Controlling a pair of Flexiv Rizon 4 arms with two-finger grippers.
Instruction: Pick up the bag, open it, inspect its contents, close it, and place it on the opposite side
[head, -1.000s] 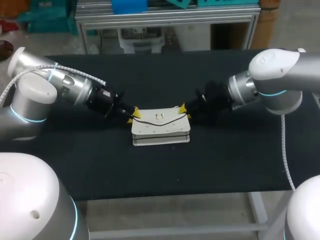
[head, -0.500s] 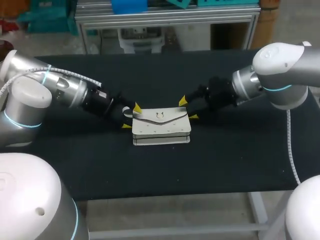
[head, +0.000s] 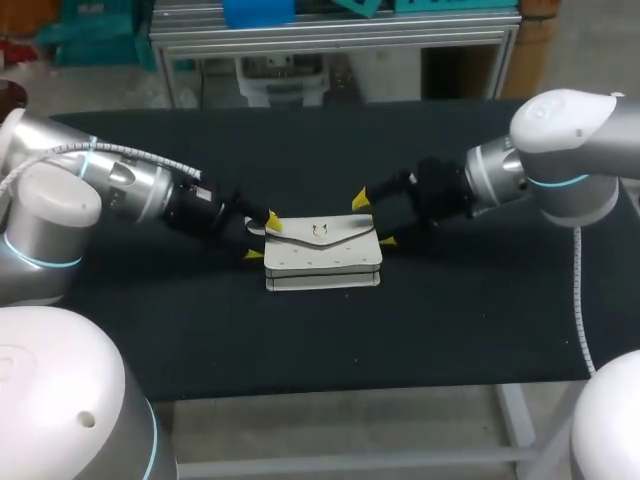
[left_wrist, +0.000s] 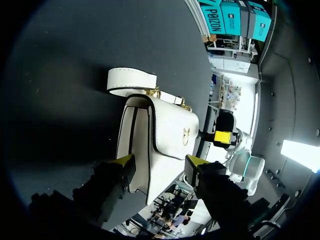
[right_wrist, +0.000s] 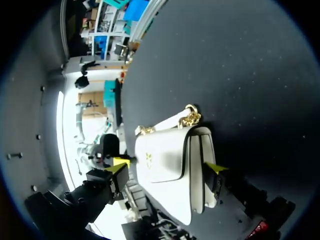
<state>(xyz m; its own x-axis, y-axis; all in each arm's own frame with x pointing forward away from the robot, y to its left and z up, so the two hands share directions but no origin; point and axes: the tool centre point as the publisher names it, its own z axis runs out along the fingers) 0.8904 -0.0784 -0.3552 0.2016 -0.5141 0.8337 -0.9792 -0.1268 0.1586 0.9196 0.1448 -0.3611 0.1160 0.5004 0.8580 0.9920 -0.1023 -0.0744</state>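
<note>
Lying near the middle of the black table (head: 450, 320) is a small white bag (head: 322, 253). Its flap is down, and a little gold clasp (head: 319, 233) sits on the front of the flap. The left fingers (head: 272, 220) are at the bag's left end. They are spread wide, with the end of the bag between the two yellow tips. They do not pinch it. The right fingers (head: 360, 199) are at the bag's right end, and they are spread wide too, with one tip on each side of that end. From the right wrist view, one tip may just touch the bag's side, but it is hard to be sure. The other tip is clear of it. A white strap (left_wrist: 131, 81) lies on the table against the far side of the bag, joined to it by a short gold chain (right_wrist: 190, 117).
</note>
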